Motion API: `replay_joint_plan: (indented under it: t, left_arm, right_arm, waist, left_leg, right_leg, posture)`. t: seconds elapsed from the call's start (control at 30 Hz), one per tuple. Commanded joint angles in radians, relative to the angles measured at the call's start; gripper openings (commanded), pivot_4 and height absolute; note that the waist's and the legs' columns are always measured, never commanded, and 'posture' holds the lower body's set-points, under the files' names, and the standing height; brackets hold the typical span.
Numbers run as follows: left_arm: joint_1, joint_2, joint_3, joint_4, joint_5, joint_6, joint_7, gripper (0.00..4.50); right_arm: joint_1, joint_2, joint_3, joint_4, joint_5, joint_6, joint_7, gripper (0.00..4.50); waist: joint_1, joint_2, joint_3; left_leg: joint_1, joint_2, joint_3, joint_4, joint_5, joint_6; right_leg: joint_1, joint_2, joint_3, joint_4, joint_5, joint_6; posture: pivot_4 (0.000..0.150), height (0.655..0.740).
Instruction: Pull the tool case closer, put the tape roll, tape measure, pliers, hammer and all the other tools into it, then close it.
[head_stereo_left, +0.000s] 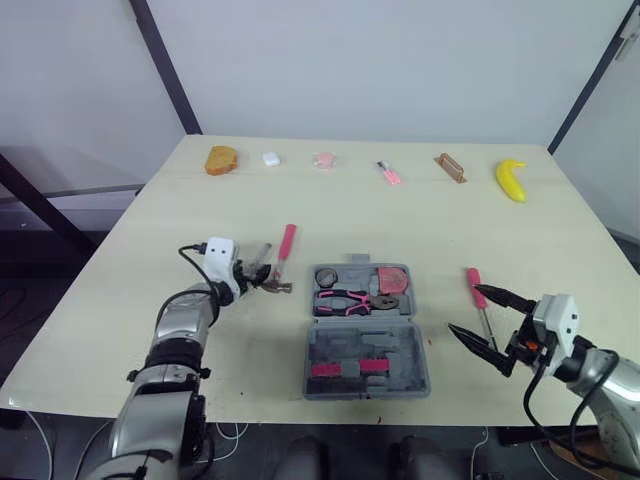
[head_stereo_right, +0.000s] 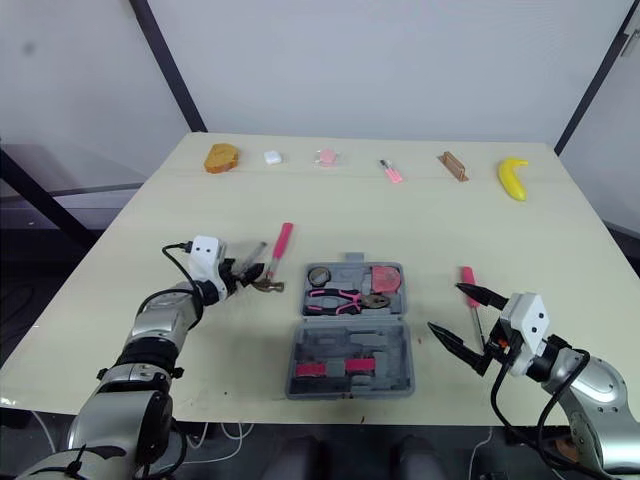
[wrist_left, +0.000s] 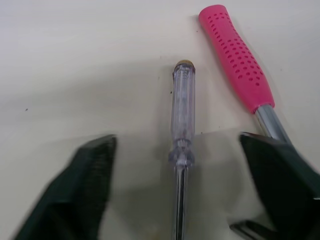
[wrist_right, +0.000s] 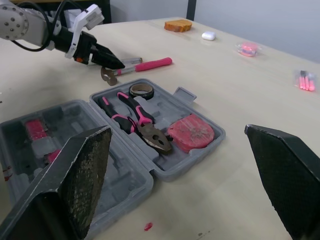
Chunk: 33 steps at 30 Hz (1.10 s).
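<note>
The tool case (head_stereo_left: 400, 345) lies open at the lower centre of the pale worktop (head_stereo_left: 560, 240), its lid half nearest the bottom edge of the head view. In the far half, the pink-handled pliers (head_stereo_left: 345, 298) lie across the middle. The tape roll (head_stereo_left: 329, 277) sits at that half's upper left and the red tape measure (head_stereo_left: 391, 279) at its upper right.

Left of the case, the hammer (head_stereo_left: 283, 258) rests on the worktop with its pink grip pointing up the frame and its head toward the case. Just left of it lies a clear-handled screwdriver (wrist_left: 182, 110), roughly parallel. The left jaws are released and spread wide, straddling this screwdriver's shaft without gripping it. One finger is down beside the hammer's steel shank.

Right of the case, a pink-handled screwdriver (head_stereo_left: 474, 283) lies on the worktop. The right jaws hang at the lower right, splayed wide and holding nothing, with their tips close to that screwdriver.

Along the top of the worktop stand a brown bread-like piece (head_stereo_left: 221, 160), a small white object (head_stereo_left: 270, 158), a pink packet (head_stereo_left: 323, 160), a small pink tool (head_stereo_left: 389, 173), a wooden block (head_stereo_left: 451, 167) and a banana (head_stereo_left: 511, 179).
</note>
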Motion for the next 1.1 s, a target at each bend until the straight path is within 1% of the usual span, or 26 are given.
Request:
replay_joint_plan:
  t: [0.03, 0.1, 0.13, 0.17, 0.23, 0.33, 0.4, 0.57, 0.6, 0.67, 0.8, 0.87, 0.93, 1.1]
  left_arm:
    - [-0.027, 0.005, 0.001, 0.037, 0.015, -0.029, -0.003, 2.38]
    - [-0.031, 0.004, 0.004, 0.052, 0.018, -0.04, 0.0, 1.38]
    - [-0.03, 0.004, 0.006, 0.055, 0.018, -0.044, 0.001, 0.77]
    - [-0.019, 0.004, 0.009, 0.047, 0.017, -0.047, 0.001, 0.6]
    - [0.013, 0.006, 0.018, 0.011, 0.009, -0.048, 0.002, 0.05]
    - [0.072, 0.015, 0.033, -0.085, -0.004, -0.03, 0.014, 0.05]
    - [0.133, 0.02, 0.052, -0.197, -0.023, 0.004, 0.023, 0.05]
    - [0.406, 0.012, 0.119, -0.654, -0.093, 0.206, 0.083, 0.05]
    - [0.493, 0.0, 0.13, -0.787, -0.102, 0.249, 0.105, 0.05]
    - [0.625, -0.026, 0.14, -0.987, -0.112, 0.305, 0.146, 0.05]
    - [0.801, -0.085, 0.136, -1.242, -0.134, 0.398, 0.209, 0.05]
    - [0.893, -0.124, 0.122, -1.342, -0.133, 0.433, 0.24, 0.05]
    - [0.946, -0.158, 0.113, -1.389, -0.123, 0.443, 0.272, 0.05]
    - [0.966, -0.207, 0.084, -1.396, -0.091, 0.439, 0.329, 0.05]
  right_arm:
    - [-0.014, -0.011, -0.003, -0.032, 0.003, 0.001, -0.005, 4.5]
    - [-0.017, -0.011, -0.002, -0.031, 0.001, 0.001, -0.004, 4.5]
    - [-0.019, -0.01, 0.0, -0.032, 0.0, 0.001, -0.005, 4.5]
    - [-0.021, -0.008, 0.002, -0.033, -0.002, 0.001, -0.007, 4.5]
    - [-0.023, -0.004, 0.007, -0.038, 0.0, 0.004, -0.011, 4.5]
    - [-0.024, -0.008, 0.012, -0.039, 0.005, 0.004, -0.005, 4.5]
    - [-0.025, -0.014, 0.015, -0.041, 0.014, 0.006, 0.005, 4.5]
    - [-0.032, -0.034, 0.016, -0.036, 0.041, 0.004, 0.06, 4.5]
    - [-0.034, -0.041, 0.02, -0.035, 0.051, 0.009, 0.08, 4.5]
    - [-0.038, -0.053, 0.027, -0.032, 0.068, 0.015, 0.116, 4.5]
    - [-0.052, -0.072, 0.04, -0.02, 0.092, 0.006, 0.192, 4.5]
    - [-0.065, -0.094, 0.056, -0.014, 0.107, 0.019, 0.251, 4.5]
    - [-0.088, -0.117, 0.074, -0.011, 0.124, 0.036, 0.307, 4.5]
    - [-0.128, -0.15, 0.105, -0.021, 0.14, 0.062, 0.38, 4.5]
  waist:
    - [-0.001, 0.0, 0.0]
    - [-0.002, 0.0, 0.0]
    - [-0.002, 0.0, 0.0]
    - [-0.001, 0.0, 0.0]
    - [-0.001, 0.0, 0.0]
    - [-0.004, 0.0, 0.0]
    - [-0.005, 0.0, 0.0]
    - [-0.008, 0.0, 0.0]
    - [-0.005, 0.0, 0.0]
    - [-0.003, 0.0, 0.0]
    - [0.01, 0.0, 0.0]
    - [0.009, 0.0, 0.0]
    - [0.006, 0.0, 0.0]
    - [0.006, 0.0, 0.0]
  left_leg:
    - [0.0, 0.0, 0.0, 0.0, 0.0, 0.0]
    - [0.0, 0.0, 0.0, 0.0, 0.0, 0.0]
    - [0.0, 0.0, 0.0, 0.0, 0.0, 0.0]
    - [0.0, 0.0, 0.0, 0.0, 0.0, 0.0]
    - [0.0, 0.0, 0.0, 0.0, 0.0, 0.0]
    - [0.0, 0.0, 0.0, 0.0, 0.0, 0.0]
    - [0.0, 0.001, -0.001, 0.0, 0.0, 0.0]
    - [0.001, 0.003, -0.003, 0.0, 0.0, 0.0]
    - [0.001, 0.003, -0.003, 0.0, 0.0, 0.0]
    - [0.0, 0.004, -0.003, 0.0, 0.0, 0.0]
    - [0.0, 0.002, -0.005, 0.0, 0.0, 0.0]
    - [0.002, 0.001, -0.005, 0.0, 0.0, 0.0]
    - [0.003, 0.001, -0.004, 0.0, 0.0, 0.0]
    - [0.003, 0.0, -0.005, 0.0, 0.0, 0.0]
  right_leg:
    - [0.0, 0.0, 0.0, 0.0, 0.0, 0.0]
    - [0.0, 0.0, 0.0, 0.0, 0.0, 0.0]
    - [0.0, 0.0, 0.0, 0.0, 0.0, 0.0]
    - [0.0, 0.0, 0.0, 0.0, 0.0, 0.0]
    - [0.0, 0.0, 0.0, 0.0, 0.0, 0.0]
    - [0.0, 0.0, 0.0, 0.0, 0.0, 0.0]
    - [0.0, 0.0, 0.0, 0.0, 0.0, 0.0]
    - [-0.001, -0.003, 0.002, 0.002, 0.0, 0.0]
    - [-0.001, -0.003, 0.002, 0.002, 0.0, 0.0]
    - [-0.002, -0.005, 0.003, 0.002, 0.0, 0.0]
    - [-0.001, -0.009, 0.003, 0.003, 0.0, 0.0]
    - [0.001, -0.009, 0.004, 0.003, 0.0, 0.0]
    - [0.001, -0.008, 0.005, 0.003, 0.0, 0.0]
    - [0.001, -0.003, 0.002, 0.003, 0.0, -0.001]
  posture:
    - [0.15, 0.74]
    - [0.15, 0.74]
    - [0.15, 0.74]
    - [0.15, 0.74]
    - [0.15, 0.74]
    - [0.15, 0.74]
    - [0.15, 0.74]
    - [0.15, 0.74]
    - [0.15, 0.74]
    - [0.15, 0.74]
    - [0.15, 0.74]
    - [0.15, 0.74]
    - [0.15, 0.74]
    - [0.15, 0.74]
